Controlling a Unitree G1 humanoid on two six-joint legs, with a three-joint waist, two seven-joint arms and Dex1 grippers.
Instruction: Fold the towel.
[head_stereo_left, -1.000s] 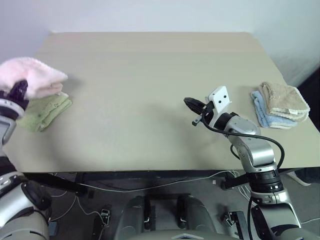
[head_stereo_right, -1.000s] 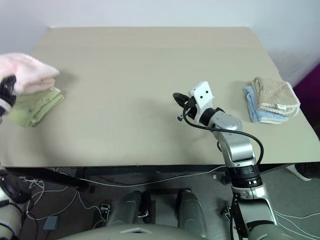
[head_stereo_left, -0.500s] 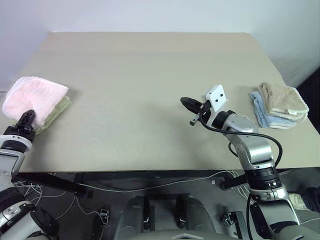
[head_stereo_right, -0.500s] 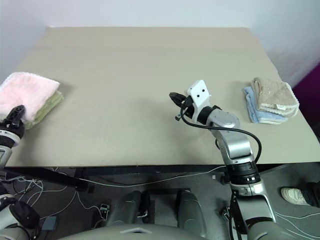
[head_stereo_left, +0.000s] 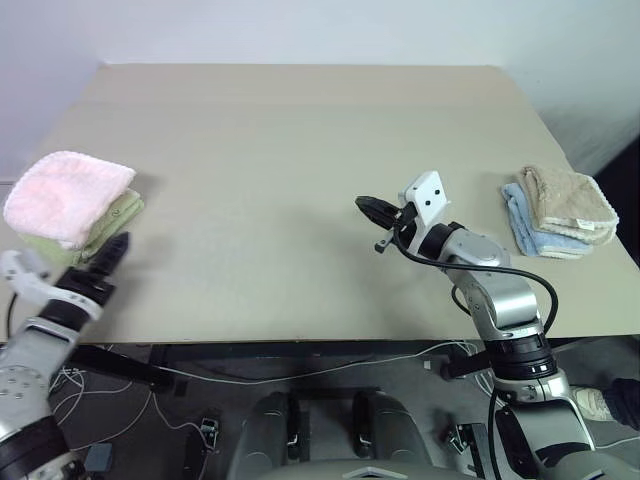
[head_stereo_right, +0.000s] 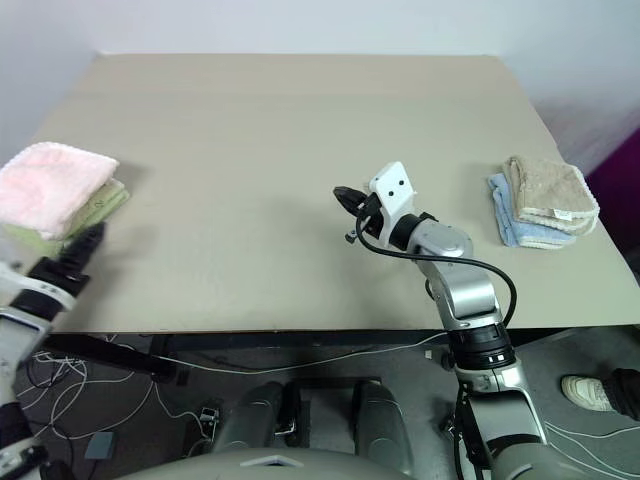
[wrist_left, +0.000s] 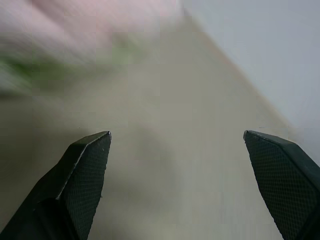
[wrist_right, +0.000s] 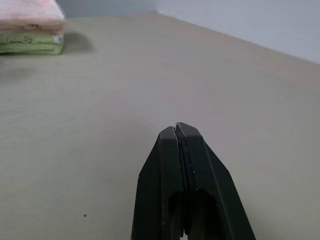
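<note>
The towel (head_stereo_left: 66, 193), pale pink and folded into a thick pad, lies on top of a light green folded towel (head_stereo_left: 115, 218) at the table's left edge. It also appears far off in the right wrist view as the towel (wrist_right: 31, 12) on the green one. My left gripper (wrist_left: 177, 136) stands open with nothing between its fingers. It hovers just in front of and to the right of the stack, near the table's front edge, apart from the towel. My right gripper (head_stereo_left: 366, 206) is shut and empty, held above the middle of the table and pointing left.
A beige folded towel (head_stereo_left: 566, 200) lies over a light blue one (head_stereo_left: 532, 232) at the table's right edge. The tan table (head_stereo_left: 300, 140) stretches wide between the two stacks. Cables hang under its front edge.
My left gripper has let go of the pink towel, which now rests on the green one. The gripper opened wide and drew back, down and to the right. The right arm stayed put.
</note>
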